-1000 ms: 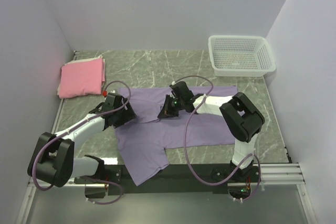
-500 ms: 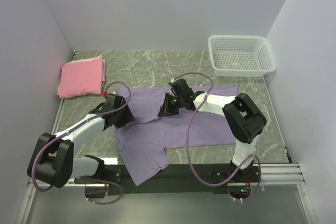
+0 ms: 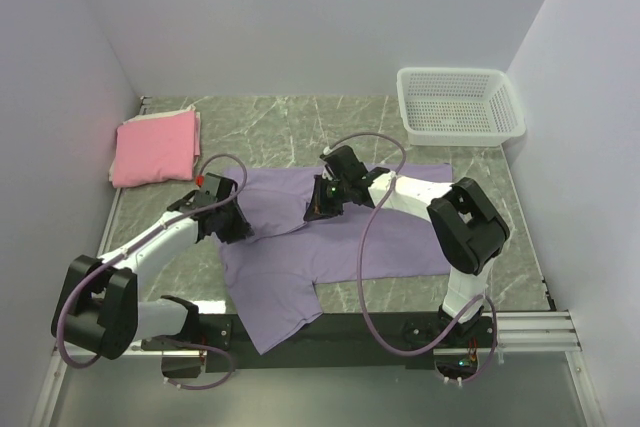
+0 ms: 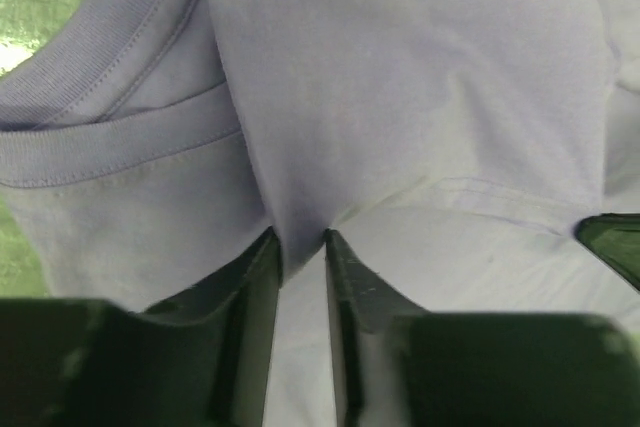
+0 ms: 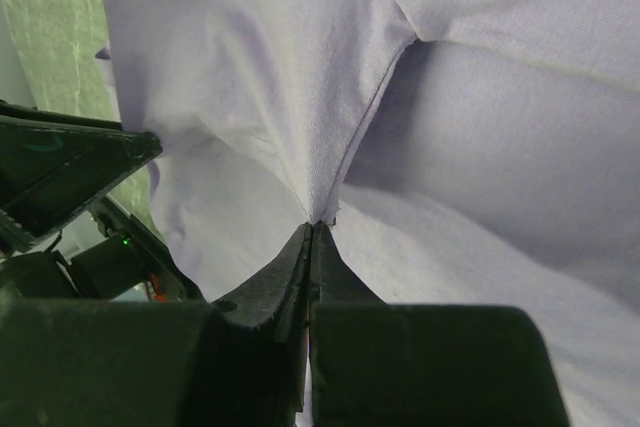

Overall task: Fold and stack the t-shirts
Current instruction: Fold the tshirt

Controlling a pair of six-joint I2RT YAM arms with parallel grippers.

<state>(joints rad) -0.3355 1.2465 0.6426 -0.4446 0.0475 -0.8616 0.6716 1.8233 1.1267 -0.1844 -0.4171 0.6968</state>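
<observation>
Green marble table: purple shirt spread near the middle, pink shirt folded at the far left.
I see my left gripper nipping a purple fold by the collar, jaws almost closed; my right gripper is clamped tight on a raised crease.

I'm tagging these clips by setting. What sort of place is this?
Probably a robot lab test cell: pale walls box in a marble-patterned table, left arm and right arm bolted at its near edge, with only a lavender t-shirt, a folded pink t-shirt on top of a folded whitish one and a white mesh basket.
</observation>
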